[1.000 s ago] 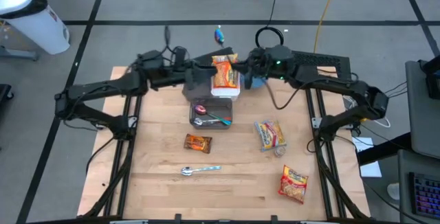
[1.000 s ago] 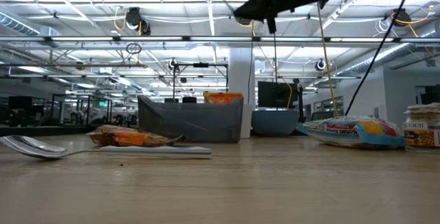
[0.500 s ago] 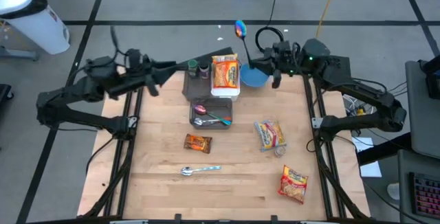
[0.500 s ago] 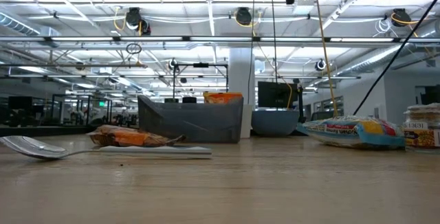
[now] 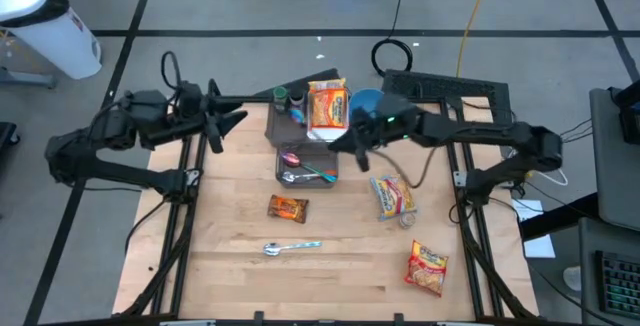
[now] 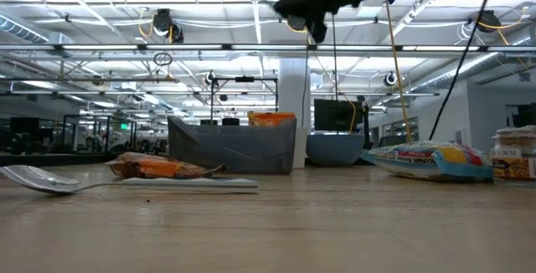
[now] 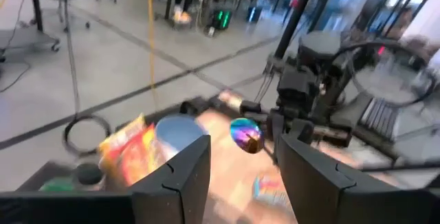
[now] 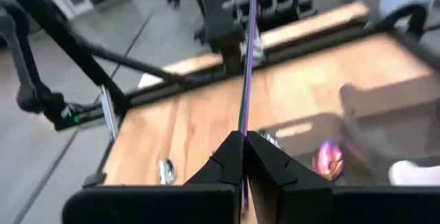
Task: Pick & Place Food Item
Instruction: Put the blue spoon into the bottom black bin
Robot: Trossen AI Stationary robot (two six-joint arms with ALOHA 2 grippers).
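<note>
Right hand (image 5: 352, 138) gripping spoon (image 8: 245, 59), frame centre, above bin (image 5: 306, 165).
Left hand (image 5: 222, 124) hanging released, upper left of bench (image 5: 340, 261).

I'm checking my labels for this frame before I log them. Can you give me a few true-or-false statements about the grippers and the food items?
1. The right gripper is shut on a thin spoon handle. True.
2. The left gripper holds a food packet. False: its fingers are apart and empty, near the table's far left side.
3. The blue bowl sits beside the white container, which holds an orange packet. True.
4. The small snack packet lies inside the grey tray. False: it lies on the bare table, apart from the tray.
</note>
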